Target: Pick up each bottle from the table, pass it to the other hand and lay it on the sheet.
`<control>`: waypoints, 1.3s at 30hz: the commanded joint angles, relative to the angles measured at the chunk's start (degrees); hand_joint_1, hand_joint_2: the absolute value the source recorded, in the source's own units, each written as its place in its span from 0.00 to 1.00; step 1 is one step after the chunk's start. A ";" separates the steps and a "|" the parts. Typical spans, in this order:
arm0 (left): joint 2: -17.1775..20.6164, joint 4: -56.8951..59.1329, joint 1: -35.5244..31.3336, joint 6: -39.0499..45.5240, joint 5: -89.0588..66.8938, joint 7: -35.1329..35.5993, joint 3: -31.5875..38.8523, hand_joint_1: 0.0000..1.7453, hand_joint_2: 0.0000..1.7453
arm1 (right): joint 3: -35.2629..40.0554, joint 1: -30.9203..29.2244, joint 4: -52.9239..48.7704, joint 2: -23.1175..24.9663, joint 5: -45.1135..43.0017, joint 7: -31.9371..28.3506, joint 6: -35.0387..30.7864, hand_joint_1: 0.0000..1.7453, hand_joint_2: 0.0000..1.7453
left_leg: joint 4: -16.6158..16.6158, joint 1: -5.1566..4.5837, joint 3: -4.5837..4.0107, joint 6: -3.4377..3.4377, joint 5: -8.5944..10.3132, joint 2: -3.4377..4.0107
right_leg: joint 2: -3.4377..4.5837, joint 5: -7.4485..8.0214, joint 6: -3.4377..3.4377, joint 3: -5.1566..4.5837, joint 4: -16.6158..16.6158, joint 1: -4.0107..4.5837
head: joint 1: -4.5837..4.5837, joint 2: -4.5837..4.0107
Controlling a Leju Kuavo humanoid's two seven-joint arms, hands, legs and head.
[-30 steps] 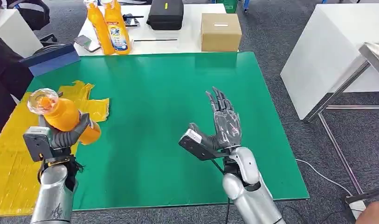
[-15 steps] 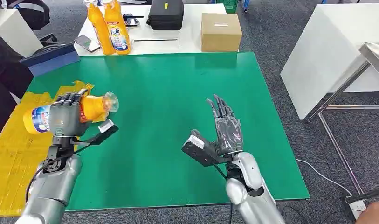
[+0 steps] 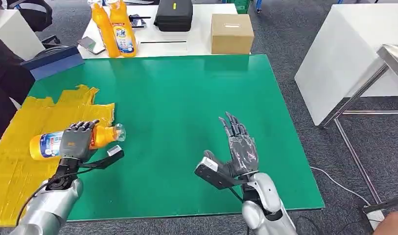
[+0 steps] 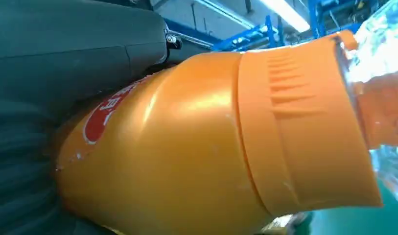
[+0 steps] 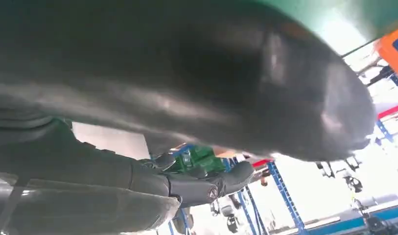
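An orange bottle (image 3: 49, 143) with a blue and white label lies on its side in my left hand (image 3: 75, 142), whose fingers wrap over its middle. It is low over the right edge of the yellow sheet (image 3: 15, 156), its clear cap pointing toward the green mat (image 3: 187, 98). Up close in the left wrist view, the bottle (image 4: 211, 147) fills the space against the grey palm. My right hand (image 3: 236, 147) stands upright over the mat's near right part, fingers spread, holding nothing. Two more orange bottles (image 3: 114, 27) stand on the white table behind the mat.
On the far white table (image 3: 187, 46) sit a black case (image 3: 174, 15), a cardboard box (image 3: 231, 33) and a phone (image 3: 91, 45). A blue board (image 3: 55, 61) lies at the mat's far left corner. A white table (image 3: 348, 49) stands to the right.
My left hand turned the bottle from upright onto its side and lowered it toward the yellow sheet. My right hand drew slightly nearer, still spread.
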 commanded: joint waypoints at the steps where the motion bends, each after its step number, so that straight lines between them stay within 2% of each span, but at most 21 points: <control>1: 3.00 11.94 -3.85 0.22 -0.12 2.62 -1.80 0.55 1.00 | 1.26 2.63 -3.09 -1.20 0.52 0.43 0.47 0.00 0.00 | -0.02 -0.02 0.11 -0.05 -0.03 0.00 | -0.05 -0.04 -0.04 0.12 -0.03 -0.01 | 0.00 0.00; 2: 3.31 14.36 -4.67 0.22 -0.12 2.68 -1.48 0.00 1.00 | 1.41 2.55 -3.24 -1.18 0.66 0.50 0.69 0.00 0.00 | -0.02 -0.03 0.19 -0.08 -0.06 0.03 | -0.04 -0.07 -0.06 0.19 -0.01 -0.02 | 0.00 0.00; 3: 3.51 16.58 -5.39 0.12 -0.12 2.58 -1.41 0.00 0.00 | 1.59 2.11 -3.05 -1.27 0.78 0.56 0.98 0.00 0.00 | -0.01 -0.02 0.13 -0.07 -0.05 0.05 | -0.01 -0.04 -0.06 0.14 -0.01 0.00 | 0.00 0.00; 22: 3.77 16.53 -5.39 0.22 0.18 2.27 -0.83 0.00 0.00 | 1.61 0.98 -2.47 -1.13 0.70 0.72 1.51 0.00 0.00 | 0.00 -0.03 0.12 -0.07 -0.02 0.01 | -0.04 -0.03 -0.05 0.14 0.01 -0.01 | 0.00 0.00; 33: 2.97 14.45 -4.96 0.22 1.95 -1.00 3.39 0.00 0.00 | 1.21 -2.89 0.32 -0.17 0.61 1.31 2.54 0.00 0.00 | -0.01 -0.02 0.12 -0.05 -0.01 0.05 | 0.00 -0.01 -0.04 0.14 0.00 -0.01 | 0.00 0.00; 36: 2.13 10.92 -3.44 0.22 8.24 -6.94 8.35 0.00 0.00 | 1.07 -1.71 -0.41 -0.18 0.61 1.31 2.23 0.00 0.00 | 0.00 -0.03 0.17 -0.08 -0.04 0.04 | -0.03 -0.04 -0.05 0.20 0.01 -0.02 | 0.00 0.00; 37: 0.28 8.48 -2.45 -1.64 29.84 -27.61 18.66 0.00 0.00 | 0.99 -1.44 -0.58 0.05 0.67 1.29 2.00 0.00 0.00 | -0.02 -0.02 0.14 -0.06 -0.02 0.04 | -0.01 -0.02 -0.04 0.17 -0.02 0.00 | 0.00 0.00; 38: 0.42 4.66 -1.24 -6.07 38.31 -31.86 20.10 0.00 0.00 | 0.87 -1.87 -0.46 0.37 0.98 1.58 2.10 0.00 0.00 | -0.03 0.00 0.09 -0.04 0.00 0.03 | 0.00 0.00 -0.03 0.13 -0.03 0.01 | 0.00 0.00; 39: -0.06 -1.28 0.77 -12.10 43.24 -33.27 20.35 0.00 0.00 | 0.52 -2.21 -0.54 0.77 1.01 1.73 2.08 0.00 0.00 | -0.03 -0.02 0.17 -0.06 -0.04 0.07 | 0.01 -0.03 -0.04 0.19 -0.03 -0.01 | 0.00 0.00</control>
